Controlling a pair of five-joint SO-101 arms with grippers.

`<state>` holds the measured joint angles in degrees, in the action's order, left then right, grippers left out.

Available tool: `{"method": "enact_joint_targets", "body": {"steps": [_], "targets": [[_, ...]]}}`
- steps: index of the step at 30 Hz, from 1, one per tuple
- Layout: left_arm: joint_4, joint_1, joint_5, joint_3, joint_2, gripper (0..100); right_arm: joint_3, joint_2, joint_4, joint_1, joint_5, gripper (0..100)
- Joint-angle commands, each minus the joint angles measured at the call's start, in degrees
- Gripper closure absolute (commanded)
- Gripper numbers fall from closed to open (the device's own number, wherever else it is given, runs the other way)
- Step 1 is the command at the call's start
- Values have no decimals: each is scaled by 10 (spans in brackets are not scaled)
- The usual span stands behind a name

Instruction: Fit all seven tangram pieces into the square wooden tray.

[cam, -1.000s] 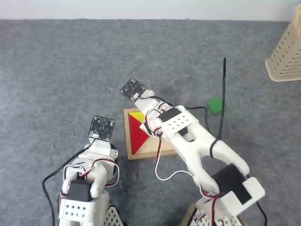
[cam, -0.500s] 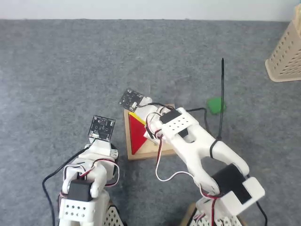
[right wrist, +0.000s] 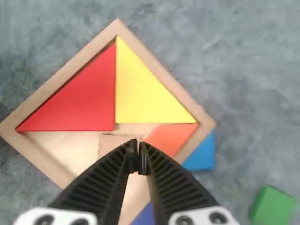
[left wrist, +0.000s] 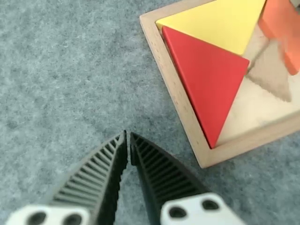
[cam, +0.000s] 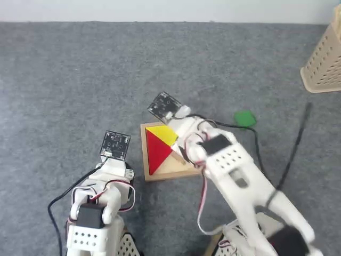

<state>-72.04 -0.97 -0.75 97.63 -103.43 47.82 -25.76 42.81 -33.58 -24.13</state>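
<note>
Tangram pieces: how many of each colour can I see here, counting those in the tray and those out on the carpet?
red piece: 1
yellow piece: 1
orange piece: 1
light blue piece: 1
dark blue piece: 1, partly hidden
green piece: 1
wood-coloured piece: 1
Total: 7

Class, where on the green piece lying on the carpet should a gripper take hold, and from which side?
Across two opposite side edges of the green piece, coming straight down from above. It lies flat on the carpet, apart from the tray, so its sides look free.
</note>
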Motion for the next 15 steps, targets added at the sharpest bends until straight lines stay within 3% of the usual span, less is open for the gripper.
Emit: {"method": "enact_joint_targets", "body": {"steps": [1,15], "targets": [[-4,0,4,-11,-11,988,23,-56,13,12,5,991],[-4,0,4,-11,-11,988,19,60,-10,-44,-6,991]]}}
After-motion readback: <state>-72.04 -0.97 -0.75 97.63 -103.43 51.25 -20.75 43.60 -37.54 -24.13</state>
